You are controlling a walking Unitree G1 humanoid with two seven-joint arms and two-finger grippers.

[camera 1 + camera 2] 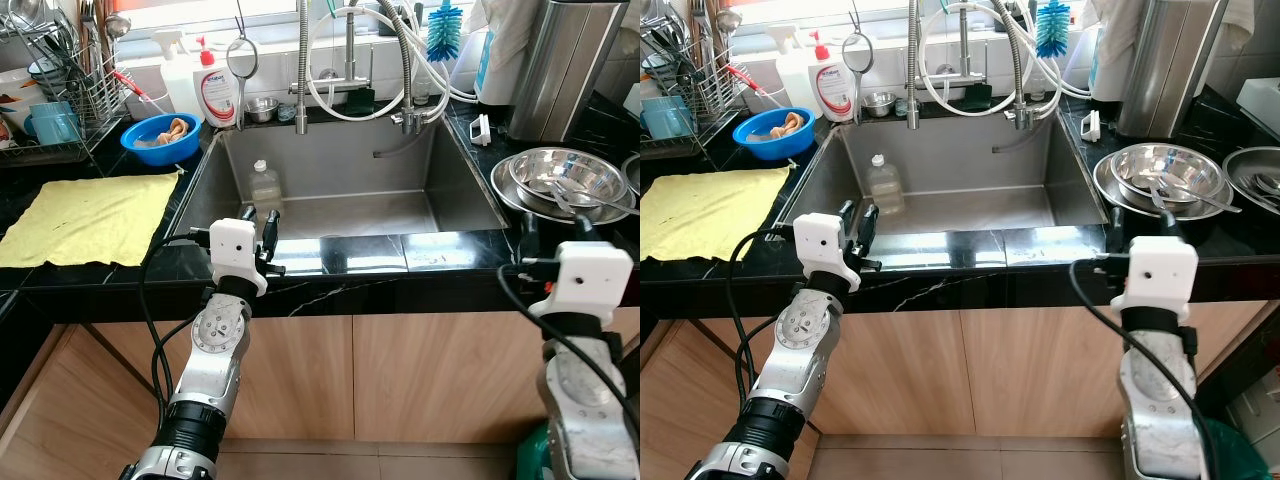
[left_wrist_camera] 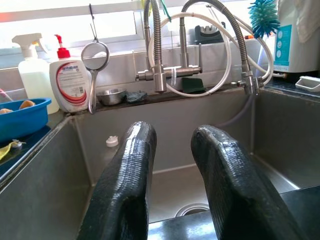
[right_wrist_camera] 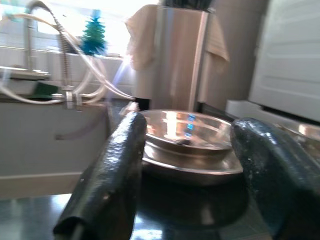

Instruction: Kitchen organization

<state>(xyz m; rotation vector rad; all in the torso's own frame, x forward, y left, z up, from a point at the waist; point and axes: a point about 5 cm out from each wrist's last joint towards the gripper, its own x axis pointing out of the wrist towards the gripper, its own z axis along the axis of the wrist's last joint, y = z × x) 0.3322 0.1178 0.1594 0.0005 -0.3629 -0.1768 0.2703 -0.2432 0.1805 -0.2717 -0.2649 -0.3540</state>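
1. At the front edge of the black counter (image 1: 90,275), I have both arms raised before the steel sink (image 1: 350,190), and here is how it looks.
2. My left pincer (image 1: 260,228) hangs over the sink's front left corner, its two fingers (image 2: 127,180) a narrow gap apart, nothing between them.
3. Just beyond it, inside the basin near the left wall, a clear plastic bottle (image 1: 264,188) with a white cap stands upright.
4. My right pincer (image 3: 195,175) sits at the counter edge right of the sink, fingers spread wide and empty, aimed at the stacked steel bowls (image 1: 560,180).
5. Those bowls rest on the counter right of the basin, with some utensil lying in the top one; I cannot tell which kind.
6. Behind them stands a tall steel bin (image 1: 565,65).
7. Left of the sink a yellow cloth (image 1: 85,218) lies flat on the counter.
8. Behind the cloth, a blue bowl (image 1: 160,138) with something pale in it, and beside that a dish rack (image 1: 55,90) with cutlery.
9. At the back left corner of the sink a soap bottle (image 1: 218,92) with a red pump stands beside a spray bottle (image 1: 178,75).
10. The tap (image 1: 350,70) rises behind the basin with hoses looped round it, and a blue brush (image 1: 444,30) stands at its right.
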